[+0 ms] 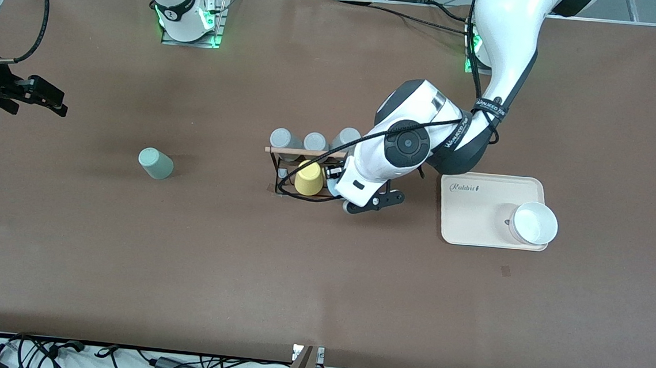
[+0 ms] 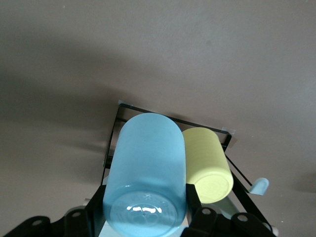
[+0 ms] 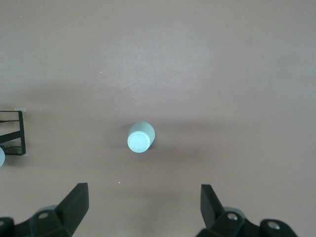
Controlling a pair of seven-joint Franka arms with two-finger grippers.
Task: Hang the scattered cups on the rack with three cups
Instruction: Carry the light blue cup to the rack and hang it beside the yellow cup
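Note:
My left gripper [image 2: 145, 200] is shut on the light blue tumbler [image 2: 146, 168] and holds it upside down at the black wire rack [image 2: 148, 111], right beside the yellow cup [image 2: 207, 165]. In the front view the rack [image 1: 276, 171] has a wooden rod [image 1: 293, 151] across its top, and the left hand [image 1: 362, 189] covers most of the blue tumbler [image 1: 332, 188]. The sage-green tumbler [image 1: 155, 163] stands alone on the table toward the right arm's end; it also shows in the right wrist view [image 3: 140, 137]. My right gripper [image 3: 144, 197] is open and empty, up in the air [image 1: 45, 95].
Three grey cups [image 1: 315, 141] sit on the rack's side nearer the robots, and the yellow cup [image 1: 309, 178] on its side nearer the front camera. A beige tray [image 1: 476, 217] with a white bowl [image 1: 533, 223] lies toward the left arm's end.

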